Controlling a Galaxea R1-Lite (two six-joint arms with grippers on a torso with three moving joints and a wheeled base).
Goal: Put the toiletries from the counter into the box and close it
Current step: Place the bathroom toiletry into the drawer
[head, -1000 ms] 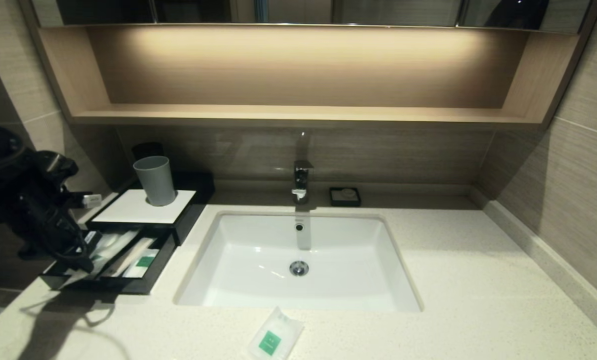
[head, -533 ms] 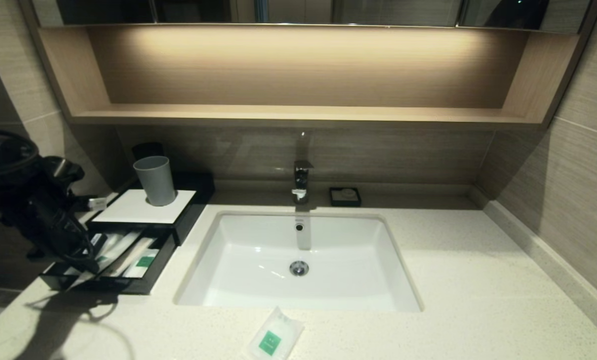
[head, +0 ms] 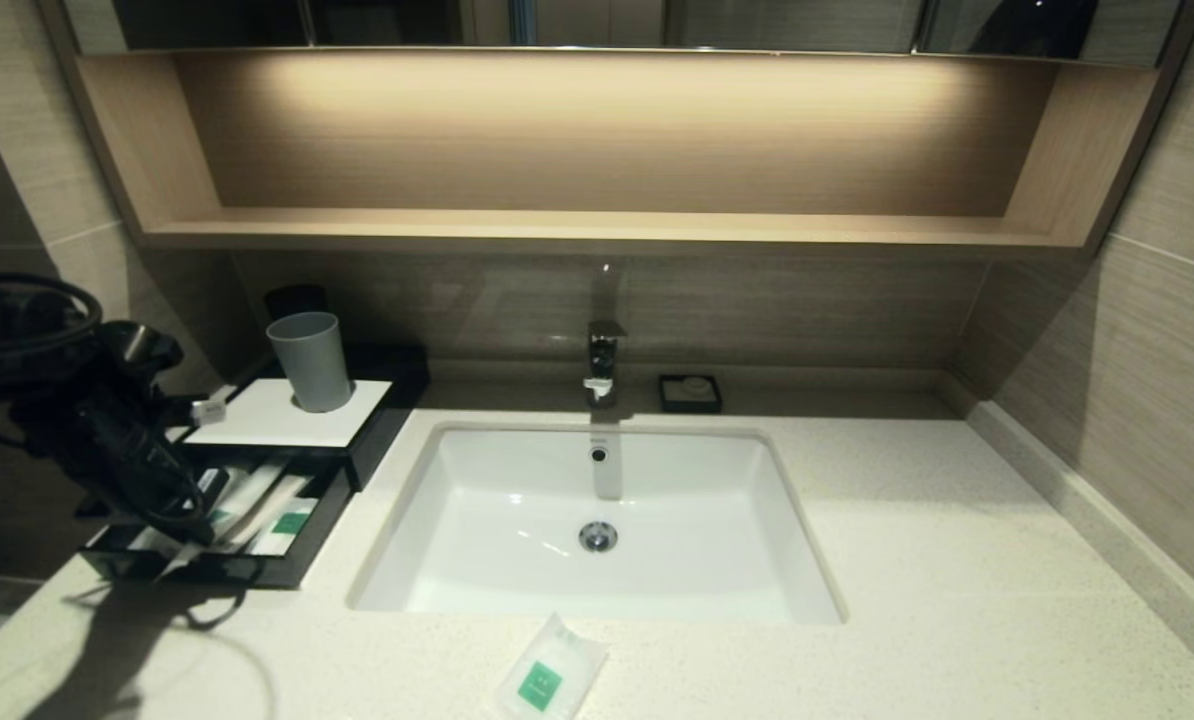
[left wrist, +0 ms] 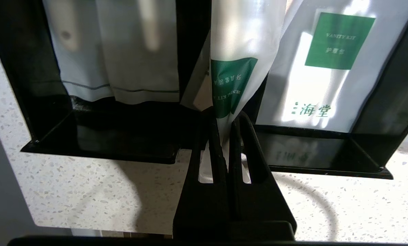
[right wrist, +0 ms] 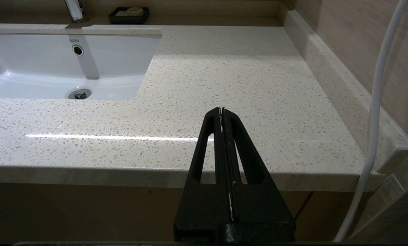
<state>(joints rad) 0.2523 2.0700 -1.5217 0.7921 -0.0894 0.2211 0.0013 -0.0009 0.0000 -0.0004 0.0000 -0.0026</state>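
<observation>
black box (head: 377, 425) at centre left of the head view, drawer out; left gripper (left wrist: 224, 118) over it, clamped on a toothbrush packet (left wrist: 240, 51). sachet (head: 549, 672) on the counter (head: 907, 560), bottom centre. right gripper (right wrist: 221, 111) closed, empty.

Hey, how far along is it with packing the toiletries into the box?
Done: packets already lie in the open drawer of the box. In hand: the left end effector is shut on a toothbrush packet over the drawer. Left: the white sachet on the counter, then closing the drawer.
</observation>
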